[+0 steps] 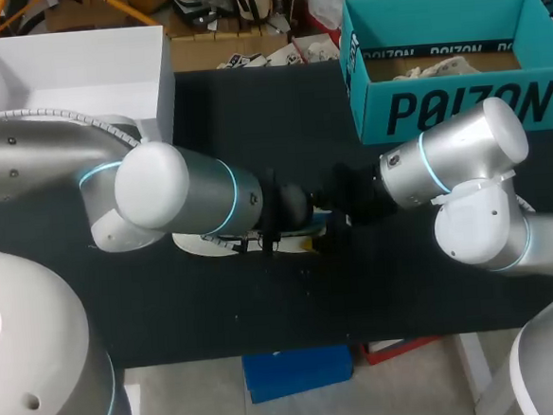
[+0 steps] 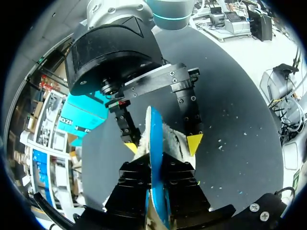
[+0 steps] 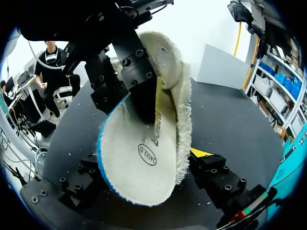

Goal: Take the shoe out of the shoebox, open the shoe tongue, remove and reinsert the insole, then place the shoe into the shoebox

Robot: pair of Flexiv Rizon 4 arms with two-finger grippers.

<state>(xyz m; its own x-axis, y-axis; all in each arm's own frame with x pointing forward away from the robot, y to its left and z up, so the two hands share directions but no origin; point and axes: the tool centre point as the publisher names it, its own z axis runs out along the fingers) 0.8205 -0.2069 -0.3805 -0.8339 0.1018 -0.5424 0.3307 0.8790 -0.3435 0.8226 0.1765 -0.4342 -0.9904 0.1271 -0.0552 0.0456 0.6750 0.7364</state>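
— Where is the insole [image 3: 139, 158]?
— Off the tabletop [image 1: 405, 284], clenched in our left claw [image 2: 157, 179]. Our right claw [image 2: 162, 143] is around the shoe; we cannot tell whether it grips.
— The shoe [image 1: 203, 243]?
— Beneath our arms, outside the shoebox [image 1: 459, 109].

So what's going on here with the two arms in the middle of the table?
The left gripper holds the insole up in the air, out of the shoe. The right gripper sits around the shoe from the opposite side; whether it grips it is unclear. The shoe lies on the table under the left arm, and the teal shoebox stands at the far right.
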